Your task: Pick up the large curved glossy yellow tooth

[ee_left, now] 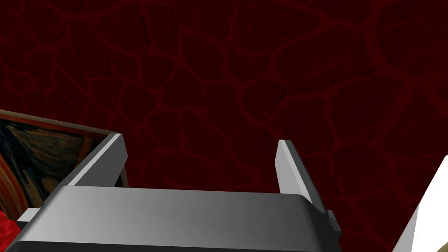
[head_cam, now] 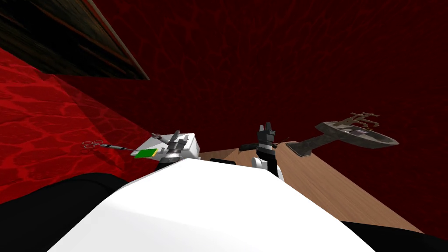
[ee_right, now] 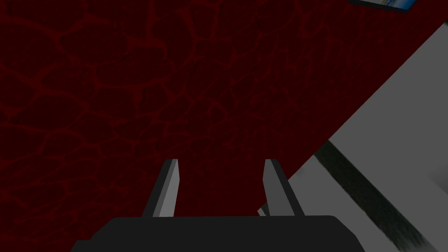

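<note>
Brown wood forms the surface (head_cam: 332, 188) ahead of the robot, and a grey ship-like model (head_cam: 350, 133) stands at its far end. Both arms point at a dark red wall (head_cam: 262, 57). The left tool (ee_left: 199, 140) is released, its fingers wide apart with nothing between them; the right tool (ee_right: 221, 161) gapes likewise. A white box (head_cam: 192, 146) with a green patch (head_cam: 145, 153) sits by the left tool. Where the yellow tooth lies cannot be told.

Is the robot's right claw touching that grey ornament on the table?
Apart. In the head view a narrow strip of table shows between the right gripper and the grey ornament.
</note>
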Robot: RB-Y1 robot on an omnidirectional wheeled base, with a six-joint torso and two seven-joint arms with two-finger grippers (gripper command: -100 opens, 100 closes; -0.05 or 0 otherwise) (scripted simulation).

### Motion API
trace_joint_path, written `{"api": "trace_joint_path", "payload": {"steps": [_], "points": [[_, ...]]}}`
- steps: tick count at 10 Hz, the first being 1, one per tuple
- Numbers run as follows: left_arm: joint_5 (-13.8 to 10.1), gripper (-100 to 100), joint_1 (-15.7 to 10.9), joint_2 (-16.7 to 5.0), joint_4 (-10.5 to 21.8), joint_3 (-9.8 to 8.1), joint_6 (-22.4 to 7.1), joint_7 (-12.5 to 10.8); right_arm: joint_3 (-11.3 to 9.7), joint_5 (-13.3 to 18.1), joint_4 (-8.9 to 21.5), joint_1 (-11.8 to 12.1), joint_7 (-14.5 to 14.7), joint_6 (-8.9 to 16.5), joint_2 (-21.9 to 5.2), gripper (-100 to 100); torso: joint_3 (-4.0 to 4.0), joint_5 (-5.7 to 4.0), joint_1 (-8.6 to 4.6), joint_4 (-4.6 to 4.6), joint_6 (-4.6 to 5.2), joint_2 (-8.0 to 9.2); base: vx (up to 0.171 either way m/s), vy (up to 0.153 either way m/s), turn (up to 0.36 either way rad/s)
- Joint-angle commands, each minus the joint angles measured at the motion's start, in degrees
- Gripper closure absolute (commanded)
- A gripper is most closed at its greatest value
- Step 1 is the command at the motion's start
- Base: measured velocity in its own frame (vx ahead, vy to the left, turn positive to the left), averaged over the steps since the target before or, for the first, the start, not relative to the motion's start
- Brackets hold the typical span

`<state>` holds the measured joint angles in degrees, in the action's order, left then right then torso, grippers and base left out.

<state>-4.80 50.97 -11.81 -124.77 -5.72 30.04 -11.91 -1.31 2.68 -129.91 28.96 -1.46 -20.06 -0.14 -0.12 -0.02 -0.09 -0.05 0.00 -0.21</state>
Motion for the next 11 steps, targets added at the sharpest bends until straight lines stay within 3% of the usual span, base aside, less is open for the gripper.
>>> {"api": "trace_joint_path", "payload": {"steps": [1,4,5,6,9,10,11], "points": [[-0.04,-100,1.75,-0.4,1.81,-0.28,0.44,-2.03,0.0,0.0,0.0,0.0,0.0,0.0,0.0,0,0.0,0.0,0.0,0.0,0.0,0.0,0.051,-0.021,-0.106],[-0.34,-100,6.97,-1.67,5.66,-1.2,-0.22,-7.05,0.01,0.0,0.0,0.01,0.0,0.0,0.0,0,0.03,0.0,0.02,0.01,-0.03,0.05,0.053,-0.016,-0.18],[-0.34,-100,7.82,-1.67,5.66,-1.2,-0.22,-7.62,0.0,0.0,0.0,0.0,0.0,0.0,0.0,0,0.03,0.0,0.01,0.01,0.01,0.05,0.043,-0.004,-0.116],[-0.56,-100,10.35,-2.28,7.43,-1.62,-0.58,-9.63,0.01,0.0,0.0,0.0,0.0,0.0,0.0,0,0.04,0.0,0.04,0.02,-0.02,0.08,0.051,-0.02,-0.216],[-0.83,-100,14.05,-2.87,9.64,-2.02,-0.97,-13.52,0.0,0.0,0.0,0.0,0.0,0.0,0.0,0,0.04,-0.01,0.01,0.02,0.01,0.06,0.045,-0.01,-0.165],[-1.14,-100,16.57,-3.46,11.64,-2.38,-1.38,-15.62,0.01,0.0,0.0,0.01,0.0,0.0,0.0,0,0.05,0.0,0.04,0.02,-0.03,0.08,0.046,-0.008,-0.259],[-1.14,-100,17.15,-3.46,11.64,-2.38,-1.38,-16.56,0.0,0.0,0.0,0.0,0.0,0.0,0.0,0,0.05,0.01,0.03,0.02,0.01,0.08,0.036,-0.004,-0.122]]}}
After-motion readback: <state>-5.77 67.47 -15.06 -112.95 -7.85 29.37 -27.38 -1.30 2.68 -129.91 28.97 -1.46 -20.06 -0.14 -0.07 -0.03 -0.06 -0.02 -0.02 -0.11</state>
